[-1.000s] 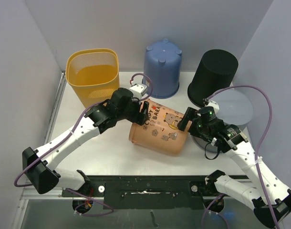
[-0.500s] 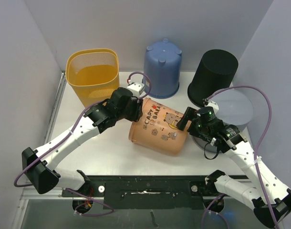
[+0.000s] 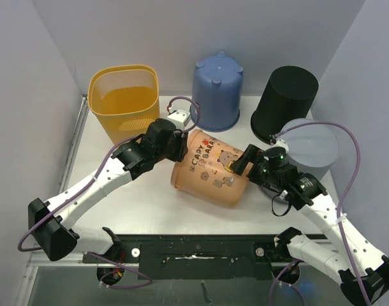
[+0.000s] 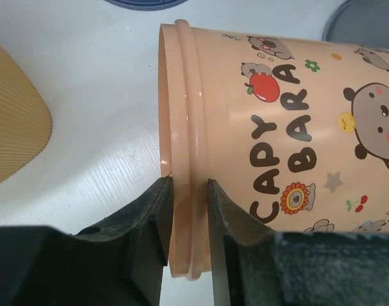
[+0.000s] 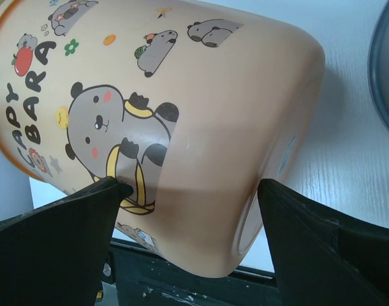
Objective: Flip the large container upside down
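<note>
Here, white table (image 3: 140, 207), grey walls (image 3: 29, 64), left hand (image 4: 187, 191) pinching container (image 3: 213, 173) rim, right hand (image 5: 194, 187) spread

Both arms: glossy white link shells (image 3: 95, 182) joined by matte black joint housings (image 3: 140, 156), each arm ending in a chunky black base block (image 3: 51, 233). A thin lilac-grey cable (image 3: 354, 175) loops along each arm. Small white connector block (image 3: 177, 118) at the left wrist; green indicator lights (image 3: 273, 155) on the right wrist. Left fingers (image 4: 150, 242) and right fingers (image 5: 51, 248): plain matte black plastic, wedge-shaped.
</note>
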Tool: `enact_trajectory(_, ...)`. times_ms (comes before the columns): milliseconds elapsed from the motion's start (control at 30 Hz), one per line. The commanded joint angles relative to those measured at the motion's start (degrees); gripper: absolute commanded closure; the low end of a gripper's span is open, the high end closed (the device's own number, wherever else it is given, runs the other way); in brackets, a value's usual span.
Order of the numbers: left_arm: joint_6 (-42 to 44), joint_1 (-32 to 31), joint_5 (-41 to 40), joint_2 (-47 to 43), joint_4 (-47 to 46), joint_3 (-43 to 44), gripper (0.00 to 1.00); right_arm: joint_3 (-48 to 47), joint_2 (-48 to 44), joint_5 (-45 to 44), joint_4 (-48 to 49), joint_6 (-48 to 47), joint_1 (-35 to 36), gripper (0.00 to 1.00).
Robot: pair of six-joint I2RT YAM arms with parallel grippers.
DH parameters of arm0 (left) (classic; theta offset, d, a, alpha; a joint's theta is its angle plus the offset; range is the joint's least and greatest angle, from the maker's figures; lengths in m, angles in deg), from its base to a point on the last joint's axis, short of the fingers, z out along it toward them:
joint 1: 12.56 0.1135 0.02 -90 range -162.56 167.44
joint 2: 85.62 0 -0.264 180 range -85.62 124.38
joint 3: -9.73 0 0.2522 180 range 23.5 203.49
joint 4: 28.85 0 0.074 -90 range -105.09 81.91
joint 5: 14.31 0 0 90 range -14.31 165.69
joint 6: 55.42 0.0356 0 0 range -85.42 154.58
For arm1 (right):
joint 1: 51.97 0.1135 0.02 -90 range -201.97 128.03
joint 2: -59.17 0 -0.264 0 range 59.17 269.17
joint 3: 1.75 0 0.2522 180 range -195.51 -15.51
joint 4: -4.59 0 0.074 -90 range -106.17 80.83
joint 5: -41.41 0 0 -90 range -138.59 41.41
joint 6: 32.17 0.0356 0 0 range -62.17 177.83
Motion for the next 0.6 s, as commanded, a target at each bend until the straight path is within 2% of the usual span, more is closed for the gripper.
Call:
enact_trajectory(0,-0.82,-0.14,1.85,0.42,-0.97,-2.68,1.0,1.1,1.55,4.67,4.85,-0.41,0.62,0.11)
enact_trajectory(267,-2.87,0.2,4.75,2.26,-7.07,-4.74,1.0,-1.5,-1.84,4.82,12.1,-3.85,2.29,0.13)
enact_trajectory(567,-5.84,0.43,6.91,2.64,-10.87,-6.44,1.0,-10.6,1.65,7.89,14.57,-8.95,3.61,0.13)
